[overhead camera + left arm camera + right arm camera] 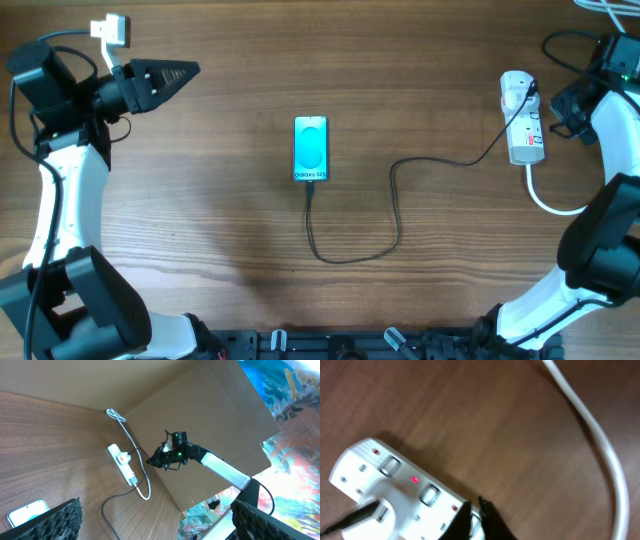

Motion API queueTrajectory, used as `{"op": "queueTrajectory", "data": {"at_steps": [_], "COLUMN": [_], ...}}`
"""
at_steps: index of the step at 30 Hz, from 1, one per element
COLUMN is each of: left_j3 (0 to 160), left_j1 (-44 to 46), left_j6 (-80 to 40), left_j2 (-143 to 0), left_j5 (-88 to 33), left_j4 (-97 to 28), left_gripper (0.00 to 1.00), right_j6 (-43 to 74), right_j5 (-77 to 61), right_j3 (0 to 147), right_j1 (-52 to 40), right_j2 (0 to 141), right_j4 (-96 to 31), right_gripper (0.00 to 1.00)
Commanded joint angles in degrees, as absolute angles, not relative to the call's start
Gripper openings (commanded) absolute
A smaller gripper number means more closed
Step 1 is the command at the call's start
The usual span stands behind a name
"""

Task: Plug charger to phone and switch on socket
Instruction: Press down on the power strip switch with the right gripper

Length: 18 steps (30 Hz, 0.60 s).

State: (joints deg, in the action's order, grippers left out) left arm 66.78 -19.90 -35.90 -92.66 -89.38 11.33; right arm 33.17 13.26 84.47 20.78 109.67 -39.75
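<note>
Your phone (311,150) lies face up at the middle of the tabletop (200,220), turquoise screen lit. The charger (395,215) meets its near short edge, loops across the wood and runs away to the socket (524,120) at your far right. Whether the plug is fully seated in the phone cannot be told from overhead. On the socket, one small red light (414,479) glows between two switches, and the charger's adapter (385,507) sits in an outlet. Your right gripper (474,505) is raised above the tabletop just right of the socket, its jaws drawn almost together and holding nothing. The thick white lead (600,445) curves off past it. Your left gripper (185,71) hangs over the far left of the tabletop, well apart from the phone, jaws spread wide and empty.
</note>
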Motion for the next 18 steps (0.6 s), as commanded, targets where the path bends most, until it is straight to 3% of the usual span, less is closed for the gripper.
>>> {"op": "queueTrajectory", "data": {"at_steps": [1,6,12,18], "left_j3": [67.8,67.8,67.8,67.8], "left_j1": [-20.1,-20.1,-20.1,-20.1], "left_j6": [-35.2,-35.2,-35.2,-35.2], "left_j2": [-91.2,-91.2,-91.2,-91.2], "left_j5": [-90.3,-90.3,-90.3,-90.3], "left_j4": [11.3,11.3,11.3,11.3], "left_gripper": [1.0,1.0,1.0,1.0], "right_j6": [27.2,25.2,24.4,21.0], "right_j5": [8.4,8.3,8.3,8.1], "right_j3": [83.9,83.9,83.9,83.9], "right_j1": [20.1,19.9,19.9,19.9], "right_j2": [113.1,115.3,116.6,118.5], "right_j4": [-36.7,-35.2,-35.9,-36.1], "right_gripper": [0.23,0.73,0.83,0.85]}}
